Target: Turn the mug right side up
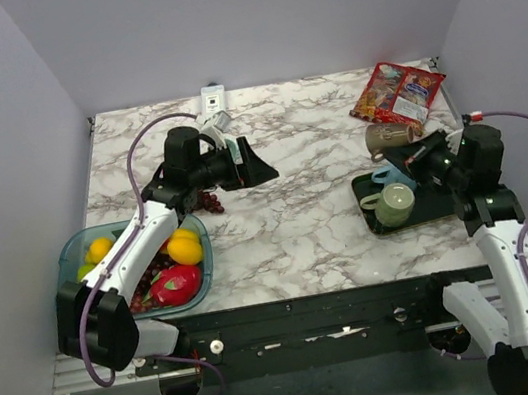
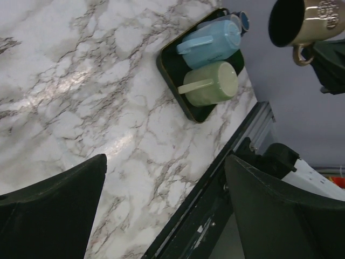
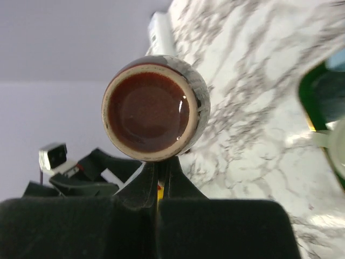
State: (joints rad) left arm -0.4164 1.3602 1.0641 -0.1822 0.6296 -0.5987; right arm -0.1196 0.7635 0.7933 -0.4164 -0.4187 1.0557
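**Brown mug held on its side beside the tray**

The right gripper [image 1: 416, 146] has its jaws pinched together on the brown mug [image 1: 384, 137], apparently at the handle, which hangs below the cup in the left wrist view. The mug lies sideways just beyond the far edge of the dark tray [image 1: 438, 209], and its dark mouth points towards the left arm. In the right wrist view one round end of it fills the middle of the frame; I cannot tell which end. On the tray a blue mug [image 1: 390, 176] and a green mug [image 1: 394, 204] stand upside down, touching. The left gripper [image 1: 257, 165] hangs over the middle of the marble table [image 1: 318, 219], jaws wide apart and holding nothing. A fruit bowl [image 1: 68, 252] sits at the left edge, and snack packets [image 1: 397, 94] lie at the far right.
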